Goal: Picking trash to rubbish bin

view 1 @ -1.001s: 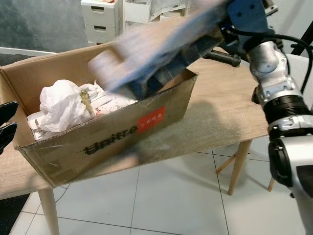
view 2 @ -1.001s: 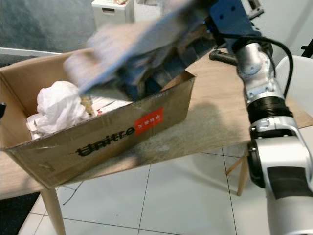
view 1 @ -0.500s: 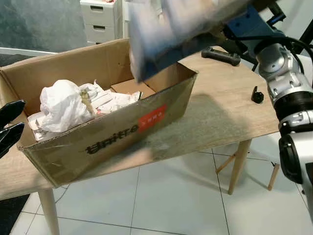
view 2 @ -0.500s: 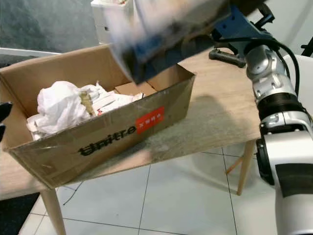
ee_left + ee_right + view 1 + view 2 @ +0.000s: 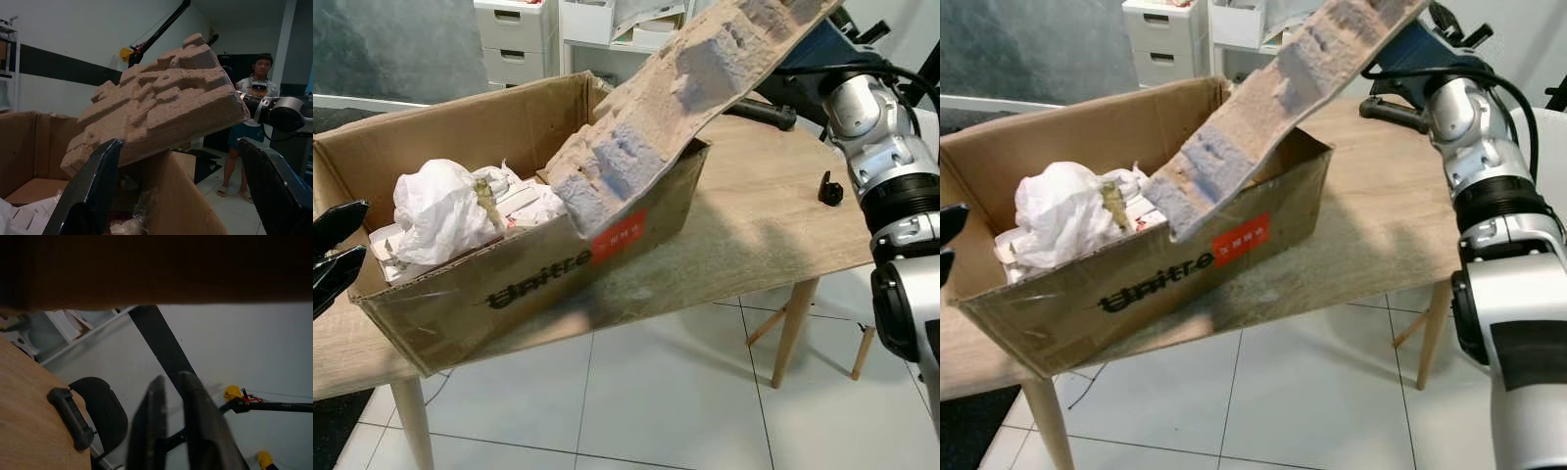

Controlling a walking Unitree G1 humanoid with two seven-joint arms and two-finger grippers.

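Observation:
A brown moulded pulp tray (image 5: 685, 93) leans steeply across the open cardboard box (image 5: 538, 274). Its lower end hangs over the box's front rim, and its upper end rises by my right arm (image 5: 876, 127). The box holds crumpled white paper (image 5: 440, 211) and other scraps. In the right wrist view my right gripper (image 5: 173, 377) has its two fingers close together with nothing between them, under the dark underside of the tray (image 5: 156, 269). My left gripper (image 5: 333, 250) stands open just off the box's left end, looking at the tray (image 5: 161, 107).
The box sits on a wooden table (image 5: 764, 225) whose front edge runs over a white tiled floor. A black handle-shaped item (image 5: 759, 113) and a small black part (image 5: 829, 188) lie on the table at the right. White drawers (image 5: 514, 34) stand behind. A person (image 5: 254, 98) stands beyond.
The tray was a moving blur held high over the box. It has swung down, its lower end now hangs over the box's front rim and it is sharp and still. My left gripper has barely moved.

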